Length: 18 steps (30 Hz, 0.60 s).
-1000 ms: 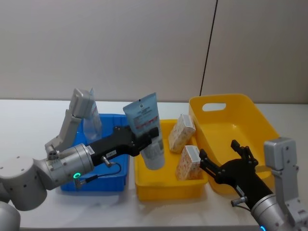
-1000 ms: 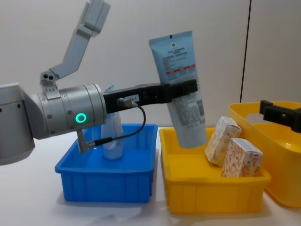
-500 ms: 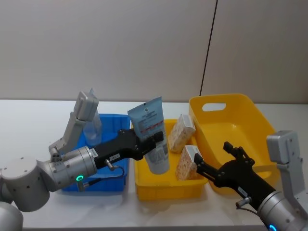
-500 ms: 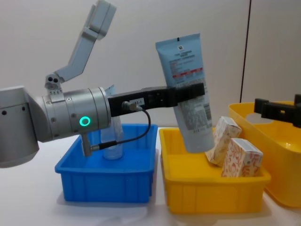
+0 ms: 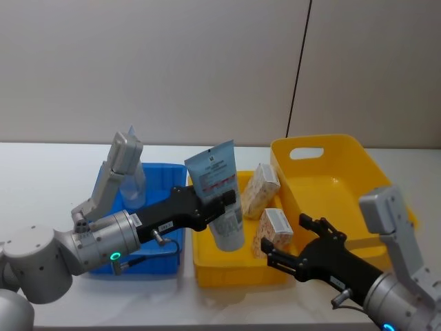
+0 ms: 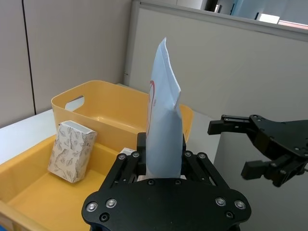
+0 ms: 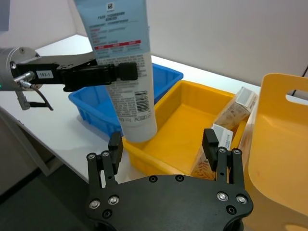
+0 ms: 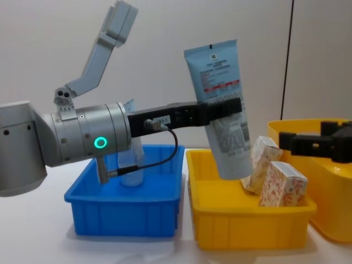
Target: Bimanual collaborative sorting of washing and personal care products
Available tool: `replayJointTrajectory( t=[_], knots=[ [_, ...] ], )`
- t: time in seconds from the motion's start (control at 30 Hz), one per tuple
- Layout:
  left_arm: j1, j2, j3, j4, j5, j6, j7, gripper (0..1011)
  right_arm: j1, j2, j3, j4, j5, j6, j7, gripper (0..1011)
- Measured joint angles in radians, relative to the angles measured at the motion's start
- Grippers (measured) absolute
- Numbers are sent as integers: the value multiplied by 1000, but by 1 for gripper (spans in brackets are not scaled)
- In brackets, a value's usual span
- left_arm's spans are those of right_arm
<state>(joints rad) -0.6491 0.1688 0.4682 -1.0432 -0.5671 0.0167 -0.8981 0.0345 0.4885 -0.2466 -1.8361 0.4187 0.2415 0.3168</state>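
A pale blue squeeze tube [image 5: 218, 185] [image 8: 219, 82] stands upright, crimped end up, over the left half of the small yellow tray [image 5: 234, 274]. My left gripper [image 5: 224, 202] [image 8: 225, 107] [image 6: 163, 161] is shut on the tube's middle. Two cream cartons with orange flowers stand in the tray's right half, one at the rear [image 5: 260, 190] [image 8: 258, 164] and one in front [image 5: 272, 231] [image 8: 281, 184]. My right gripper [image 5: 286, 241] [image 7: 162, 139] hangs open just above and to the right of the front carton, holding nothing. Another tube [image 5: 132, 181] [image 8: 131, 159] leans in the blue bin [image 5: 138, 261].
A large yellow basket [image 5: 331, 146] with a handle slot stands right of the tray, close behind my right arm. The blue bin [image 8: 124, 214] touches the tray's left side. Bare white table lies to the left and along the front edge.
My left gripper has carried the tube a little to the right, over the yellow tray. My right gripper has come in leftward and lower, close to the front carton.
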Motion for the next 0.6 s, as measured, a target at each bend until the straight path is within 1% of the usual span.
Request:
replayJointTrajectory(
  t=[0.17, 0.3, 0.33, 0.4, 0.47, 0.5, 0.6],
  knots=[
    [0, -1, 1, 0, 0, 0, -1, 293, 27, 0, -27, 24, -24, -5, 6, 1002],
    [0, -1, 1, 1, 0, 0, -2, 293, 51, -9, -49, 48, -48, -19, 5, 1002],
    [0, -1, 1, 1, 0, 0, -2, 293, 61, -16, -58, 59, -60, -28, 3, 1002],
    [0, -1, 1, 1, 0, 0, -2, 293, 69, -21, -67, 70, -71, -37, 1, 1002],
    [0, -1, 2, 1, 0, 0, -2, 293, 91, -36, -85, 94, -93, -53, -5, 1002],
    [0, -1, 2, 1, 0, 0, -2, 293, 91, -36, -85, 94, -93, -53, -5, 1002],
    [0, -1, 2, 1, 0, 0, -3, 293, 111, -52, -103, 119, -114, -68, -9, 1002]
  ],
)
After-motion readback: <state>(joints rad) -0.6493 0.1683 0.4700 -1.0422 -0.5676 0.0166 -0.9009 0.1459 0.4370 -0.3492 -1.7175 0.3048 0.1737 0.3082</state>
